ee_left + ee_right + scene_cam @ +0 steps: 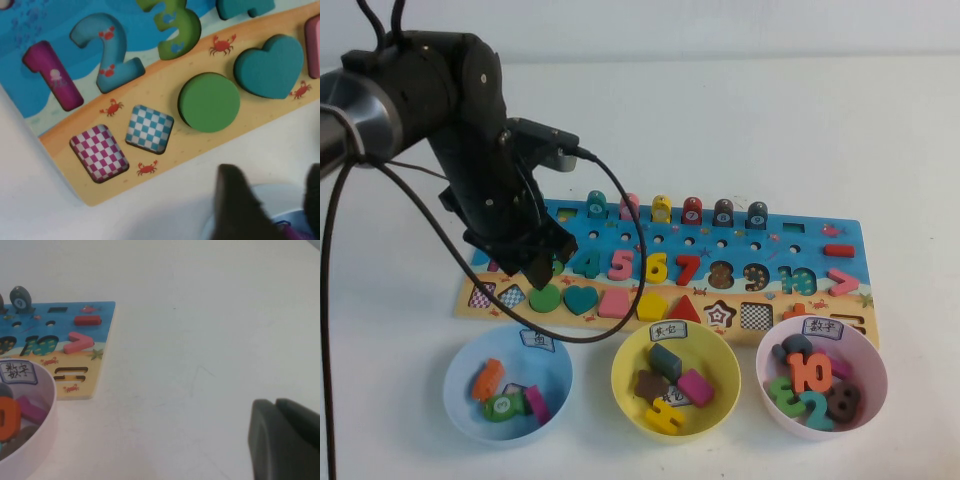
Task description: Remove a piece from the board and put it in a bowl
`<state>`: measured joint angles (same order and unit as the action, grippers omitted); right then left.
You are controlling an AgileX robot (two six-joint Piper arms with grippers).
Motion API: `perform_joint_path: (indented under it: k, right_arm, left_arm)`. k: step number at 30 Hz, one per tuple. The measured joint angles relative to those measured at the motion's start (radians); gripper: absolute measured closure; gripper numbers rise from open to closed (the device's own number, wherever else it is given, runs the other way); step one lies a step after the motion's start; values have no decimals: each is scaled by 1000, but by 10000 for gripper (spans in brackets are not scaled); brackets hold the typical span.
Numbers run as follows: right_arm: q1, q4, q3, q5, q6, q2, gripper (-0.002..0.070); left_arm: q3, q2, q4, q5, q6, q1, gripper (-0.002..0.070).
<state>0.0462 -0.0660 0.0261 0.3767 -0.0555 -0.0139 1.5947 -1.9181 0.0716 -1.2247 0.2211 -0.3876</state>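
The green disc [544, 298] lies in its slot on the sandy strip of the board [800, 250], next to the teal heart [580, 298]. In the left wrist view the disc [209, 102] is in full view. My left gripper [548, 262] hangs just above the board, over the disc's far side; it is open and empty [272, 205]. The yellow bowl [620, 375] stands in front of the board's middle and holds several pieces. My right gripper [282, 440] is shut and empty over bare table, out of the high view.
A light blue bowl [455, 385] stands front left and a pink bowl [873, 360] with number pieces front right. The left arm's cable [638, 250] loops over the board. The pink bowl [40, 405] and the board's end [85, 340] show in the right wrist view.
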Motion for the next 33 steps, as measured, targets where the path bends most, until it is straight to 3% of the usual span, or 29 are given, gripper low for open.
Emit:
perform_joint_path:
  k: [3,6,12,25,33]
  right_arm:
    - [0,0,0,0,0,0,694]
    - [0,0,0,0,0,0,694]
    - [0,0,0,0,0,0,694]
    - [0,0,0,0,0,0,694]
    - [0,0,0,0,0,0,694]
  left_arm:
    - [0,-7,0,2,-5,0,311]
    - [2,-13,0,28,-11,0,273]
    - [7,-40,0,48,61,0,260]
    - [7,-79,0,86,589,0,258]
    - [7,-79,-3,101,673,0,258]
